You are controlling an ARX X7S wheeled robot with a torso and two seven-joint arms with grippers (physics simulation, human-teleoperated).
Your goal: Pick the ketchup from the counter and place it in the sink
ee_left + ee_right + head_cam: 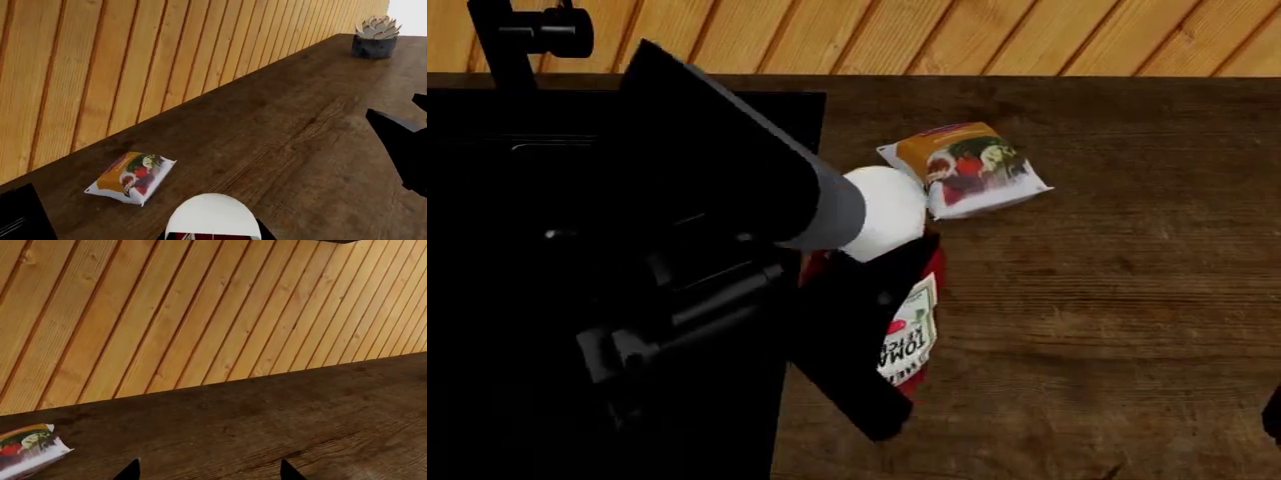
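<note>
The ketchup (910, 335), a red bottle with a white cap and a tomato label, sits over the counter (1121, 300) just right of the black sink (507, 130). My left gripper (868, 290) is shut on the ketchup, and a black finger (857, 370) crosses its body. In the left wrist view the white cap of the ketchup (212, 217) fills the space between the jaws of the left gripper (212, 236). In the right wrist view my right gripper (209, 472) is open above bare counter wood (280, 420), holding nothing.
A colourful snack bag (965, 168) lies just behind the bottle's cap; it shows as the snack bag (131, 177) and the snack bag (27, 450). A potted succulent (375, 35) stands far along the counter. The black faucet (527, 35) rises behind the sink. A slatted wooden wall (200, 315) backs everything.
</note>
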